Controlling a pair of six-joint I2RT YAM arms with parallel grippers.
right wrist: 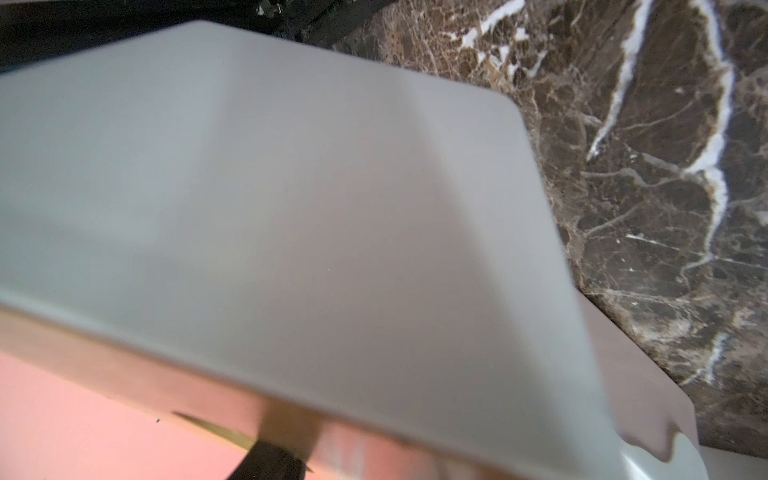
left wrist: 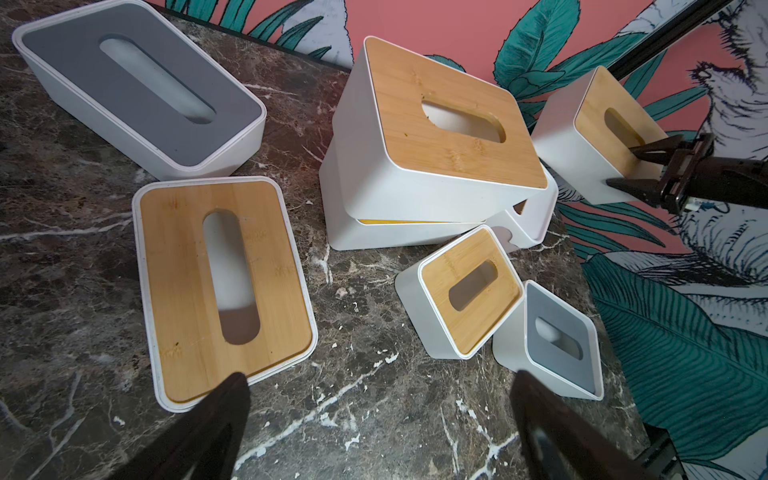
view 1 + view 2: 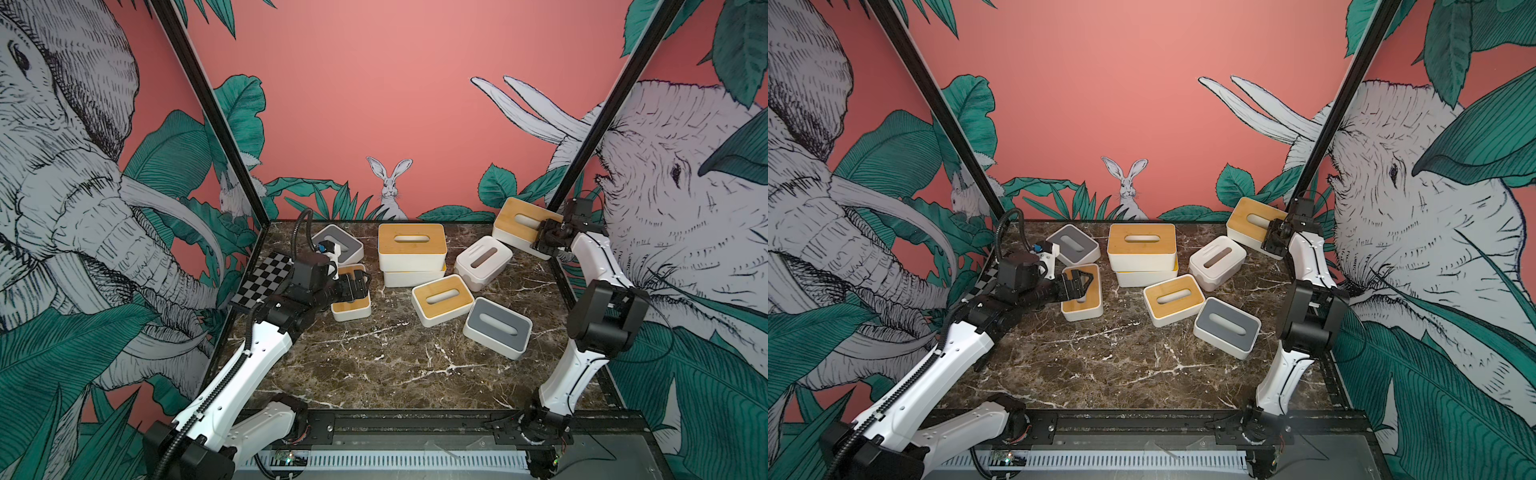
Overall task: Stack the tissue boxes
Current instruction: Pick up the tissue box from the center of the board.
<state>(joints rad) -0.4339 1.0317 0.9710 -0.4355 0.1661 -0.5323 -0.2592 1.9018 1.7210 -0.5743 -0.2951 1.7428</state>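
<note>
The right fingers (image 2: 656,151) clamp one short end of a white rounded box with a slotted bamboo lid (image 3: 519,220), holding it tilted and clear of the dark marble tabletop (image 3: 374,365). The left fingers (image 2: 220,415) are spread wide, with one tip over the corner of another bamboo-lidded white box (image 2: 183,291).

— Open room anywhere?
— Near strip of the marble tabletop (image 3: 374,374), bare.
— Farther back?
— Crowded. Two-box stack (image 3: 411,253) mid-rear; bamboo-lid box (image 3: 442,299) and grey-lid box (image 3: 496,328) packed close together to its front right; tilted box (image 3: 509,212) gripped at the right rear corner. Narrow lane left of the stack.
</note>
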